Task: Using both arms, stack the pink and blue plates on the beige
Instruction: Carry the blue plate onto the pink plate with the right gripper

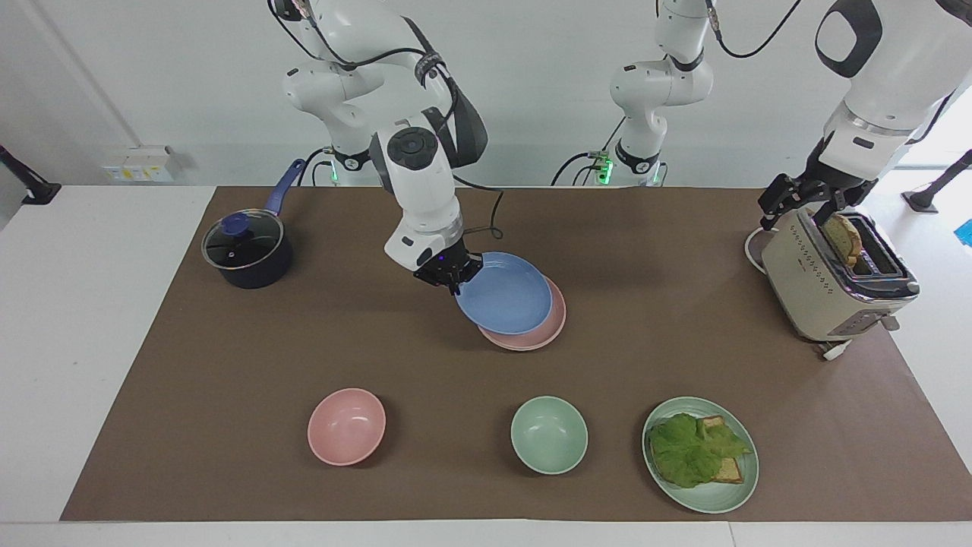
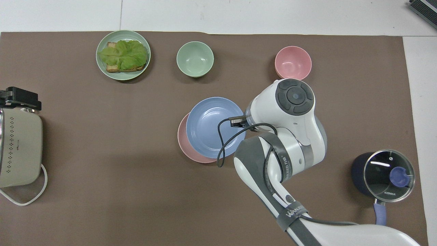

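Two plates overlap at the middle of the brown surface [image 1: 228, 380], and most else stands around them. Toward the right arm's end, a dark saucepan [image 1: 247, 254] with a glass lid and blue handle sits near the robots. The right arm [image 1: 414, 152] reaches in beside it, and the right claw [image 1: 448, 277] is pressed together on the rim of the blue plate [image 1: 505, 304]. From overhead the arm's wrist hides most of that claw. The blue plate tilts slightly over the pink plate [image 1: 531, 342], covering all but a crescent; whether the two touch cannot be told, and what lies beneath the pink plate is hidden. Farther from the robots stand a pink bowl [image 1: 346, 425], a green bowl [image 1: 548, 434], and a green plate [image 1: 714, 505] carrying toast under a lettuce leaf [image 1: 695, 448]. At the left arm's end, a beige toaster [image 1: 824, 296] holds a bread slice [image 1: 843, 237] sticking out of one slot. The left claw [image 1: 806, 201] hangs spread over the toaster's top, just beside the slice; overhead, it is cut off at the frame edge.
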Motion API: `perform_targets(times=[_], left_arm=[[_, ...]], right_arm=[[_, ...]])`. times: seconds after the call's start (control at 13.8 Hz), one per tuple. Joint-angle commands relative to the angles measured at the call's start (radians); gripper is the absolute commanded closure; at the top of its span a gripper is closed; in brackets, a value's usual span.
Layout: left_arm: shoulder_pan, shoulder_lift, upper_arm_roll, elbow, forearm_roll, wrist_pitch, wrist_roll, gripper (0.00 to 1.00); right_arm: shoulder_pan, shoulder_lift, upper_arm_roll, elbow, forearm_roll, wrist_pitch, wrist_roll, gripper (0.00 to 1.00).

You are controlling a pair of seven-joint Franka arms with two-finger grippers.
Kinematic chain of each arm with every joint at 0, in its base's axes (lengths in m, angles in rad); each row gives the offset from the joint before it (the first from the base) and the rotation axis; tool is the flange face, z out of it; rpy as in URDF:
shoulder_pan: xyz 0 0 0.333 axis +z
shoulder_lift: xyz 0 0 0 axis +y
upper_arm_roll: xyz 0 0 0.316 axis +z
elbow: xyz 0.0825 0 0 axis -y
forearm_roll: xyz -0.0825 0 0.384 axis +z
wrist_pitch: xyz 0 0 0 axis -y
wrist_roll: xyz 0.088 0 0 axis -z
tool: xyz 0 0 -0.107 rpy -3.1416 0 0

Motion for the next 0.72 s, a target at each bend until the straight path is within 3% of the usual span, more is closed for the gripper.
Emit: perform_targets(times=[0.0, 0.65], left_arm=[[0.012, -0.007, -0.007, -0.002, 0.006, -0.012, 0.006, 0.0], [0.01, -0.007, -0.007, -0.002, 0.006, -0.012, 0.006, 0.0]], right_arm=[[-0.007, 0.012, 0.035, -0.032, 0.029, 0.049, -0.002, 1.0], [0.009, 0.043, 0.036, -0.08, 0.077, 0.136, -0.051, 1.0]])
